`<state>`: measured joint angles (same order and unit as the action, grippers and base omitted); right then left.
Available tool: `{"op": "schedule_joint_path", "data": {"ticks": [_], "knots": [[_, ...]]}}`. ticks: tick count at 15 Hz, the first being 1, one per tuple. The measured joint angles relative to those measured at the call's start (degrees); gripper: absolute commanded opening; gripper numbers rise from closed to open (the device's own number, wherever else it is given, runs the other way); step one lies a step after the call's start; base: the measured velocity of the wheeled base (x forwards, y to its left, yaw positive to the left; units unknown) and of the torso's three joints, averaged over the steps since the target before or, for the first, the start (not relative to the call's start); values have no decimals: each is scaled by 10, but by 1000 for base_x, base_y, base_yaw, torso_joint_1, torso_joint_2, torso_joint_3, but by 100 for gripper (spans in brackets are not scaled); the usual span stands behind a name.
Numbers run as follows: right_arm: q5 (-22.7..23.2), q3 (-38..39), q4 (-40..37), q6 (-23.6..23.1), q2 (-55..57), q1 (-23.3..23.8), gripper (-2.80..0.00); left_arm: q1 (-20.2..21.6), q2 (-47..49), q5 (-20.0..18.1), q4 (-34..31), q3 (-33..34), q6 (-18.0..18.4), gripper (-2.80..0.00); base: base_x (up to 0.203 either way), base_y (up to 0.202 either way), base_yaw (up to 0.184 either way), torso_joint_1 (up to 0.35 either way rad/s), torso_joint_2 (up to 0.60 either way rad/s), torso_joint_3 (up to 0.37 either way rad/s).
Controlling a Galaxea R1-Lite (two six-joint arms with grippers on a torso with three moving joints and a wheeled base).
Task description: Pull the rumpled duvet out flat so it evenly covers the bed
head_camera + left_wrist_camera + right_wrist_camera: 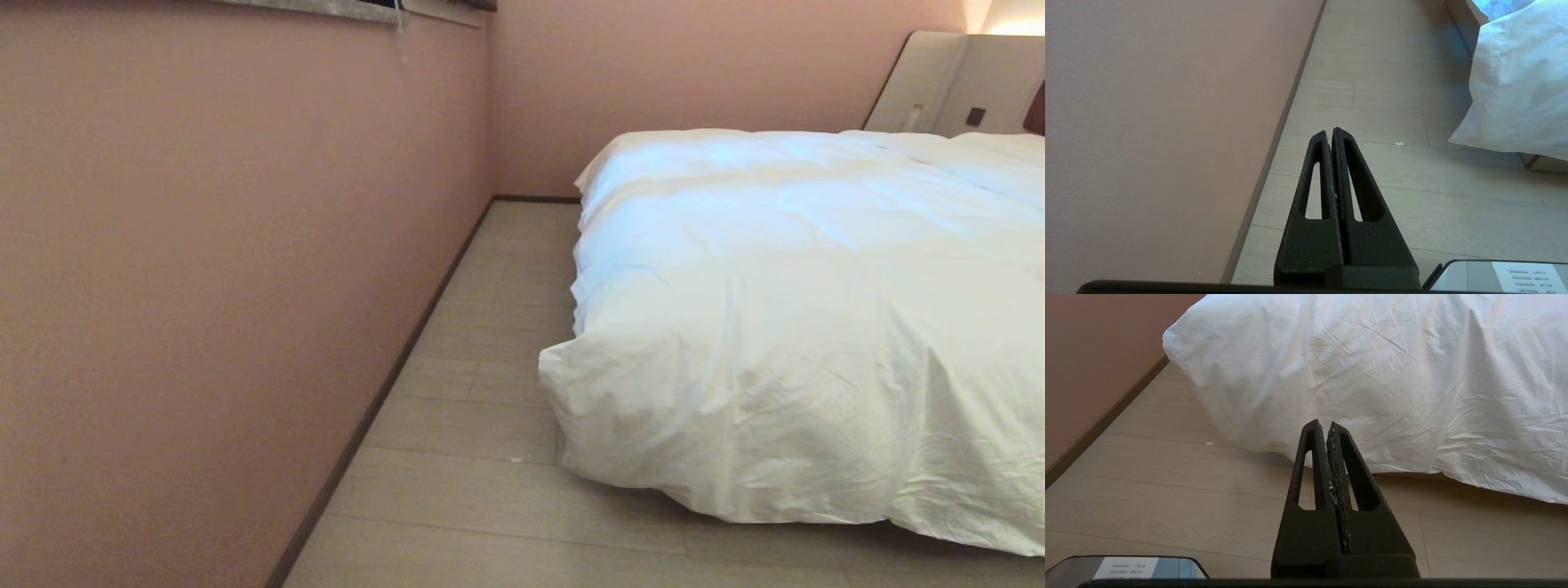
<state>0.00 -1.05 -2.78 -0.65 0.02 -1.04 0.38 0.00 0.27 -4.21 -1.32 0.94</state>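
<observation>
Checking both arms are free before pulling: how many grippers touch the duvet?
0. The left gripper hangs shut over the floor beside the wall; the right gripper is shut, short of the duvet.

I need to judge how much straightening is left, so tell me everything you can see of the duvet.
The duvet is white, puffy and creased, apparently cotton-covered. It lies over the bed and hangs down at the foot end, its corner bulging out over the floor and its hem nearly reaching it. The top looks rumpled, with folds running toward the headboard end. In the left wrist view, part of the bed base shows uncovered along the side. Neither gripper touches it.
</observation>
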Motion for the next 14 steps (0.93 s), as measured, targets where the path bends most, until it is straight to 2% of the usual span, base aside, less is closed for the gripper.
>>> {"op": "schedule_joint_path", "data": {"ticks": [3, 12, 14], "knots": [[0, 0, 0, 0, 0, 0, -280, 0, 0, 0, 0, 0, -1, -280, -22, 0, 1, 1, 1, 1], [0, 0, 0, 1, 0, 0, -280, 0, 0, 0, 0, 0, -1, -280, -189, 0, 1, 1, 2, 3], [0, 0, 0, 0, 0, 0, -280, 0, 0, 0, 0, 0, -1, -280, -109, 0, -2, -4, 0, -1]]}}
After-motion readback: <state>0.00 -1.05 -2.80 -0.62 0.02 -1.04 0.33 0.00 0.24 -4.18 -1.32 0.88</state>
